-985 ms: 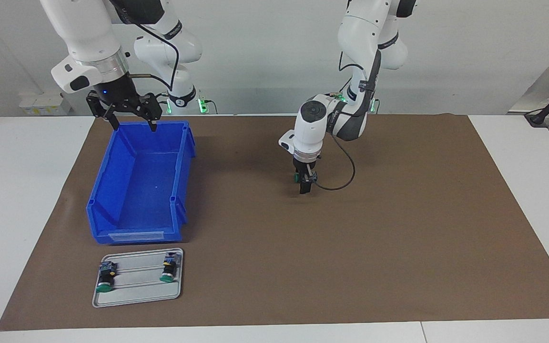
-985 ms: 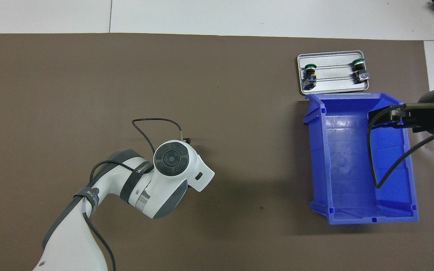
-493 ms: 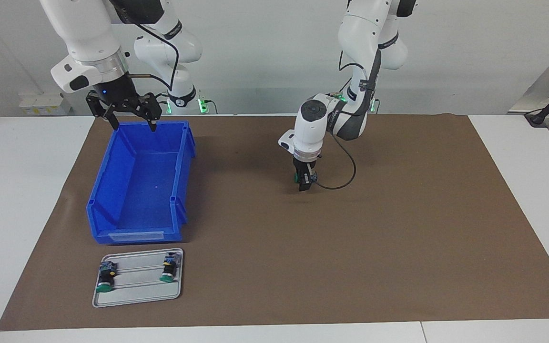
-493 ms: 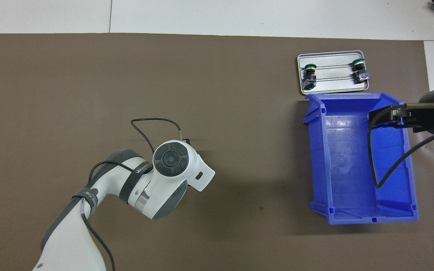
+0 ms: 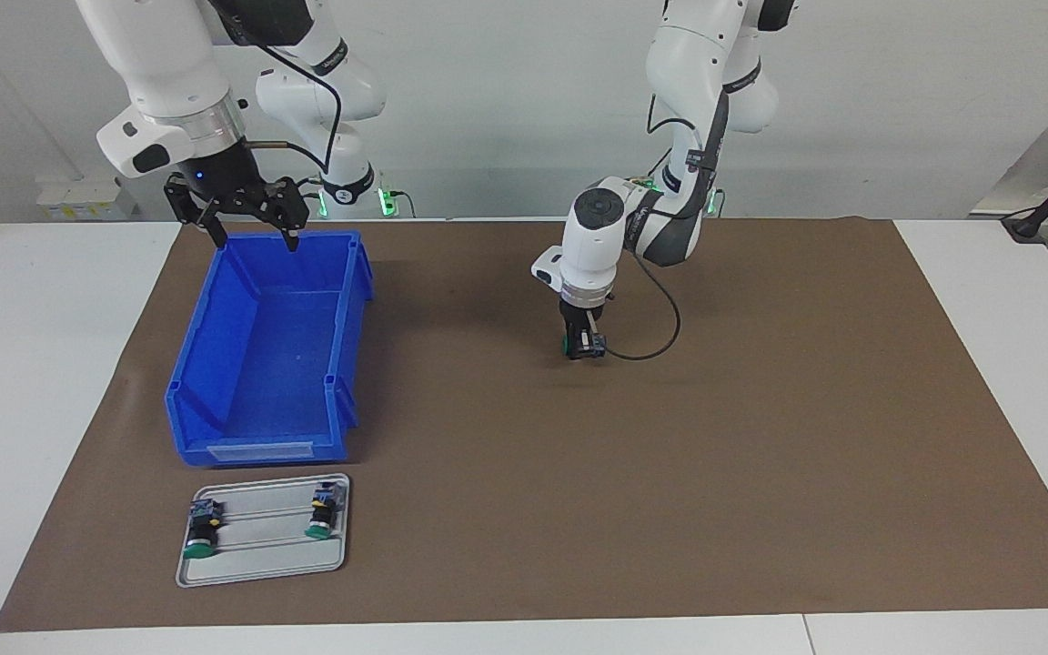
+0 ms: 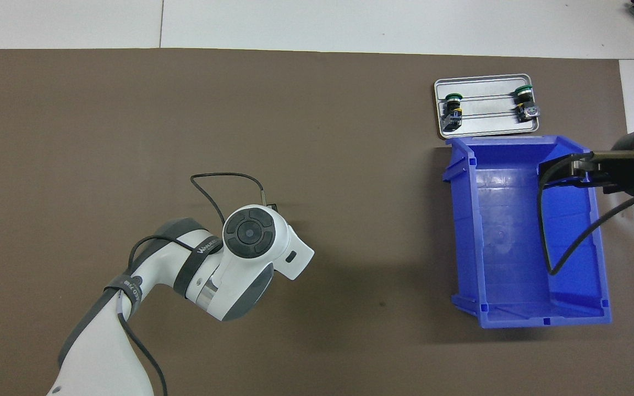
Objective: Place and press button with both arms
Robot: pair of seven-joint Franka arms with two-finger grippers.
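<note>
Low over the middle of the brown mat, my left gripper [image 5: 581, 347] points straight down, shut on a button [image 5: 567, 344]. The button lies sideways between the fingers, its green cap toward the right arm's end of the table. I cannot tell whether it touches the mat. From overhead the left arm's white wrist [image 6: 251, 234] hides both gripper and button. My right gripper [image 5: 256, 238] hangs open and empty over the blue bin's [image 5: 353, 318] half farthest from the robots. It also shows at the bin's rim in the overhead view [image 6: 556, 170].
Two more green-capped buttons [image 5: 201, 532] [image 5: 322, 514] lie on a small grey tray [image 5: 260, 555], just past the bin's end farthest from the robots. The blue bin [image 6: 463, 220] holds nothing. A black cable [image 5: 660, 341] loops from the left wrist down to the mat.
The left gripper's fingers have closed in on the button, and their tips have stayed close to the mat. The right arm has stayed still.
</note>
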